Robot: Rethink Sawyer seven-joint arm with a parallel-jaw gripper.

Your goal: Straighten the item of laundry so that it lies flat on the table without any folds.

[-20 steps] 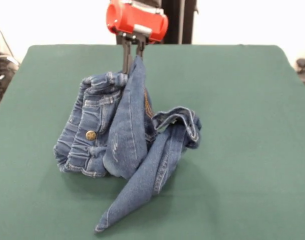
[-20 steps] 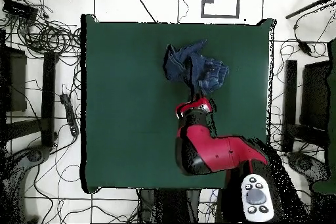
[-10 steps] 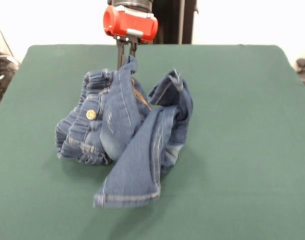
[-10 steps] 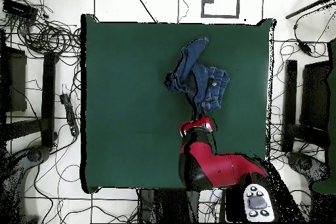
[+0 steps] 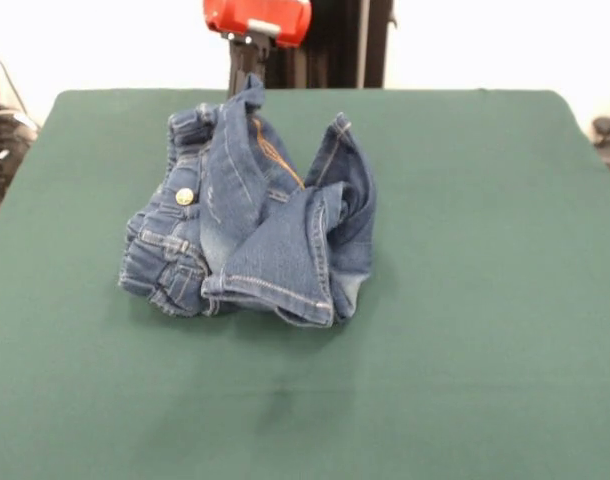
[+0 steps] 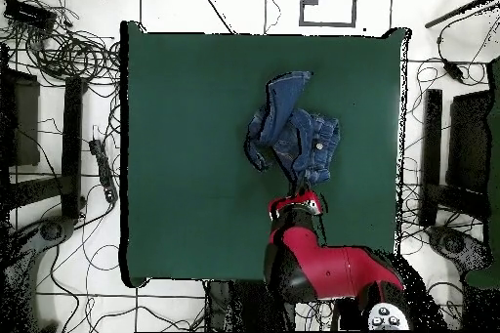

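Observation:
The small blue denim jeans (image 5: 250,220) lie bunched in a heap on the green table (image 5: 485,300), left of centre in the front view. The brass button faces front on the left; a leg hem is folded over the front. One corner of the denim is lifted at the heap's far top. My gripper (image 5: 247,85) is shut on that corner, under the red wrist. In the overhead view the jeans (image 6: 293,134) lie right of centre, with the gripper (image 6: 298,187) at their lower edge.
The red arm (image 6: 317,261) reaches over the table's lower edge in the overhead view. Cables and stands surround the table on the floor. Green cloth (image 6: 186,153) stretches wide to the left of the jeans in that view.
My gripper has drawn back toward the robot's base with the denim corner in it. The jeans were dragged along, and the long trailing leg has folded up onto the heap.

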